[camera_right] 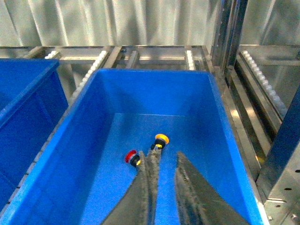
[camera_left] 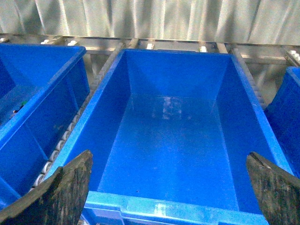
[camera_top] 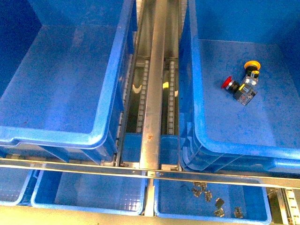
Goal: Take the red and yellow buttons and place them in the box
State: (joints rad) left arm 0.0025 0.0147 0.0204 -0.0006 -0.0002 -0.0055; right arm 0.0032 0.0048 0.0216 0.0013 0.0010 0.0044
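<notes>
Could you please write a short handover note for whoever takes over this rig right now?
Left gripper: open, empty, above the empty left-hand blue bin.
Right gripper: narrowly open, holding nothing, above the right-hand blue bin.
The red button and yellow button lie close together on that bin's floor.
Done: both buttons appear to be in a bin.
Left: confirm it is the intended bin; otherwise nothing obvious.

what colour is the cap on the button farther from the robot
Yellow, clearest in the front view.
</notes>
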